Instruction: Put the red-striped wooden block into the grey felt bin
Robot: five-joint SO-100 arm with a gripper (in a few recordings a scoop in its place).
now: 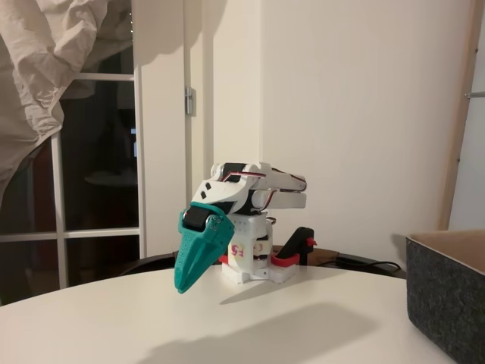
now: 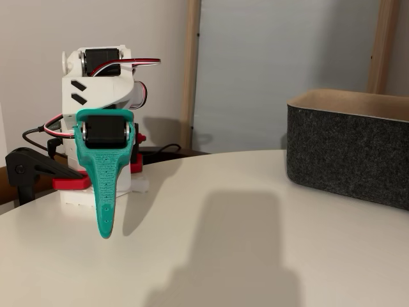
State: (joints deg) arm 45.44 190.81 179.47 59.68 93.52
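Currently: arm folded at its base, no step begun.
Gripper (image 1: 184,286): teal jaws pressed together, tip pointing mostly forward, well above the table (image 1: 250,326), holding nothing.
Bin (image 2: 348,153): well apart from the gripper.
Block: location cannot be told.
Next: locate the block, then spread the jaws.

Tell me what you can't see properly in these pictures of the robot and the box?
- Inside of the grey bin: hidden by its own tall wall in both fixed views.
- The bin's full shape: cut off by the right edge in both fixed views.
- The robot's gripper: the green fingers look pressed together, pointing mostly forward; what lies behind them is hidden in a fixed view.
- The table: cut off by the bottom edge.
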